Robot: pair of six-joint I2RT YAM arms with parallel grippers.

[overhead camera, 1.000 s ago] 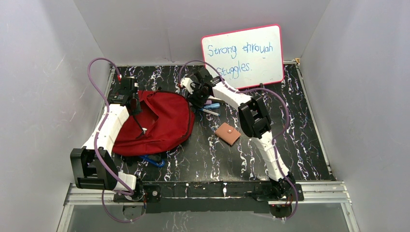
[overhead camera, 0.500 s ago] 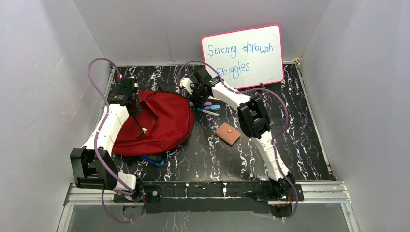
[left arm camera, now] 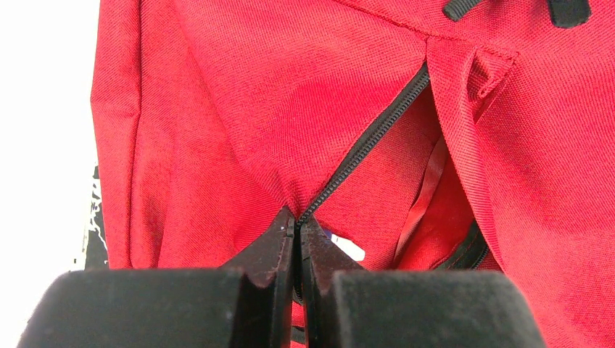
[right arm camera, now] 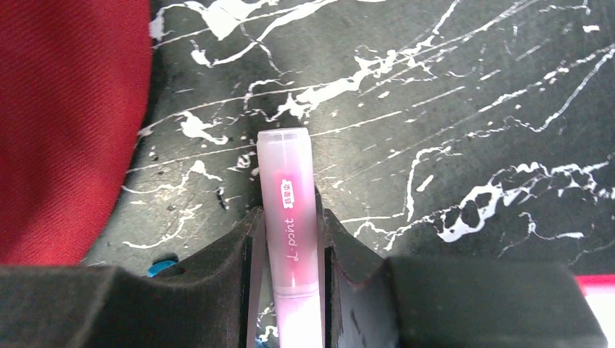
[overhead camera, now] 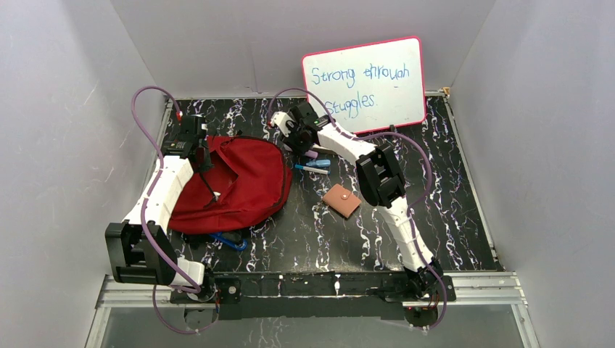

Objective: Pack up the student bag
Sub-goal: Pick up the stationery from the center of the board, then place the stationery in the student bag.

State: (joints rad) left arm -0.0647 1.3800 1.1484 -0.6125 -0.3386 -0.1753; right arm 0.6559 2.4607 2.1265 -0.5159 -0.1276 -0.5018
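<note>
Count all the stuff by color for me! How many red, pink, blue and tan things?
Red: 1, the student bag
Pink: 1, the pink pen
Blue: 3, the blue pen, the light blue thing beside it and the blue thing under the bag's front edge
Tan: 1, the wallet
Total: 6

The top view looks down from high behind both arm bases, taking in the whole black marbled table (overhead camera: 450, 217), the 3 grey walls and a whiteboard (overhead camera: 364, 83) at the far side. The left wrist camera sits just behind its left hand (left arm camera: 297, 228), very close to the red bag (left arm camera: 290, 109), which fills that view. The right wrist camera peers past its right hand (right arm camera: 290, 239) and the pink pen (right arm camera: 289, 217) at the table, catching the bag's edge, which all 3 views share.
</note>
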